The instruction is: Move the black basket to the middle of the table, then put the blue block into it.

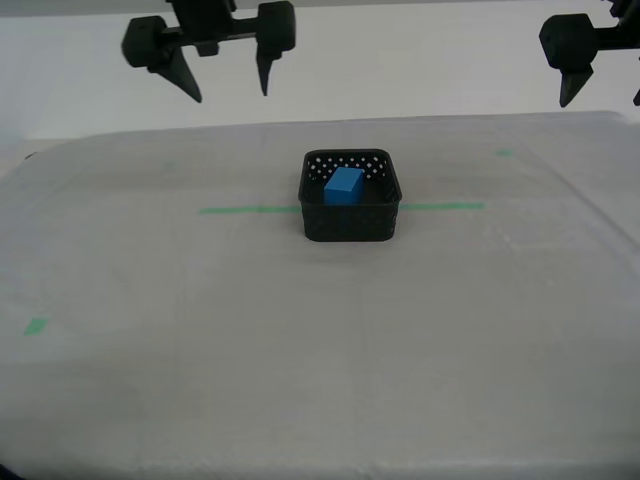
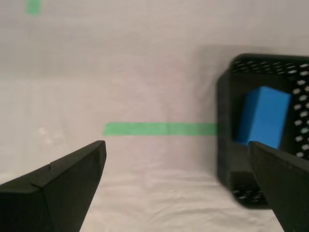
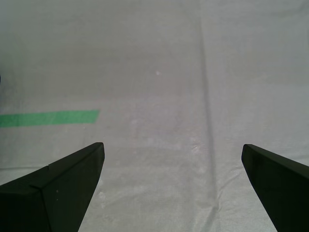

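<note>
Black basket (image 1: 351,196) sits mid-table on green tape line (image 1: 250,210). Blue block (image 1: 344,186) rests inside basket. Our second gripper (image 2: 176,186) hangs high above table (image 1: 200,380), jaws spread wide, nothing held, basket just beside one finger. Our first gripper (image 3: 173,186) also wide, empty, over bare cloth.

The black basket (image 1: 350,222) has walls dotted with small holes; the blue block (image 1: 344,186) is plain bright blue; the whitish-grey table (image 1: 300,380) carries green tape line (image 1: 250,210).
</note>
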